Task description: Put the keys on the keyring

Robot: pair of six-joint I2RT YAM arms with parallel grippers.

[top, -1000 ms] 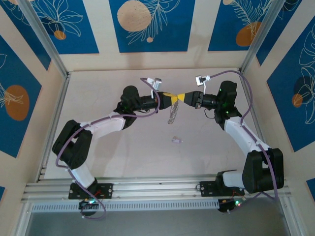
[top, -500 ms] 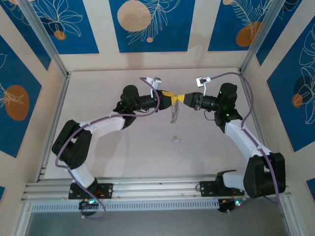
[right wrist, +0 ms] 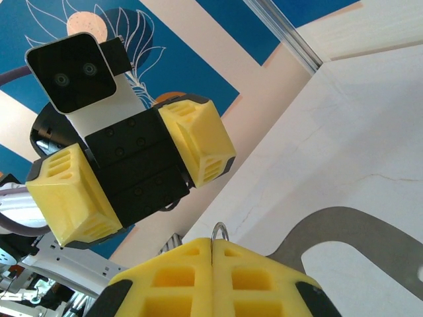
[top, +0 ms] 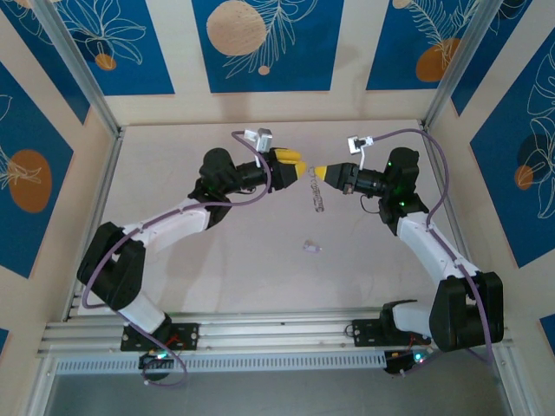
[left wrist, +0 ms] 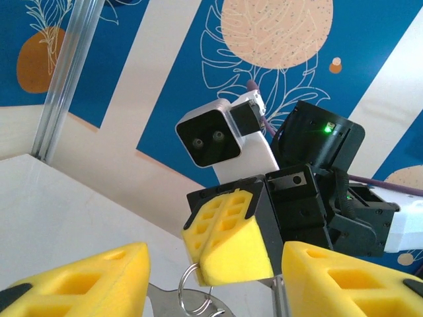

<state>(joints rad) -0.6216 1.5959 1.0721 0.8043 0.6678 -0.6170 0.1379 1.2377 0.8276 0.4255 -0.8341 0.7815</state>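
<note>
Right fingers (right wrist: pixel 211 277) clamp the thin dark-grey metal keyring (top: pixel 318 201); left fingers (top: pixel 293 163), open and empty, should next close on the keyring again at the right fingertips.

The left arm (top: pixel 173 221) and the right arm (top: pixel 429 247) look alike: smooth white link shells joined by chunky black joint housings. A thin purple cable (top: pixel 399 130) runs along each arm and loops free near the wrist. The left gripper (top: pixel 293 165) and the right gripper (top: pixel 316 172) have black bodies dotted with small screw holes. Their blocky yellow fingers (right wrist: pixel 197 142) are moulded with rows of rectangular pockets. Each wrist carries a white box camera (left wrist: pixel 225 142) with a dark face and two round lenses. A green light (left wrist: pixel 326 129) glows on the right arm's black wrist housing. The black bases (top: pixel 399 325) are bolted to a silver rail.
</note>
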